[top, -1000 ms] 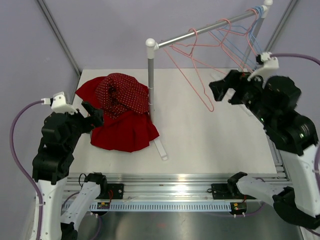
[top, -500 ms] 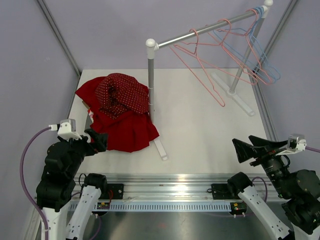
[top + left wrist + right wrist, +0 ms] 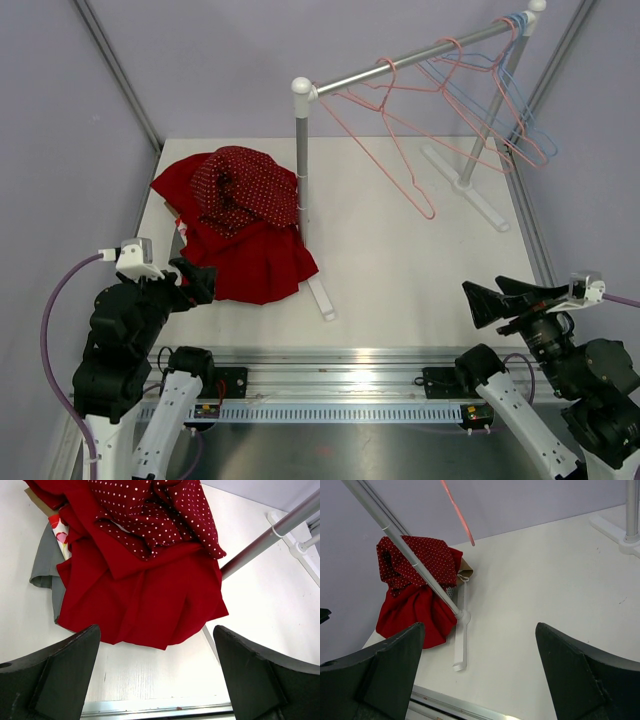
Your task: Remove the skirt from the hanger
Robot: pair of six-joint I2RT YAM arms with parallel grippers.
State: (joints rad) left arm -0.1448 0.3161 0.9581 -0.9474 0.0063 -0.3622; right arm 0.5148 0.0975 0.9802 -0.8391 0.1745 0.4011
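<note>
Left gripper (image 3: 157,677): fingers spread, empty. Crumpled red fabric skirt (image 3: 150,600) lies just ahead. Right gripper (image 3: 479,677): spread, empty, pink wire hanger (image 3: 457,512) above.

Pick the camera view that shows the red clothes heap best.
Left wrist: the red clothes heap fills the frame, dotted piece lying over the plain red one, grey cloth poking out at left. Top external shows the whole heap, smaller, beside the rack post. Right wrist sees it far off, partly behind that post.
</note>
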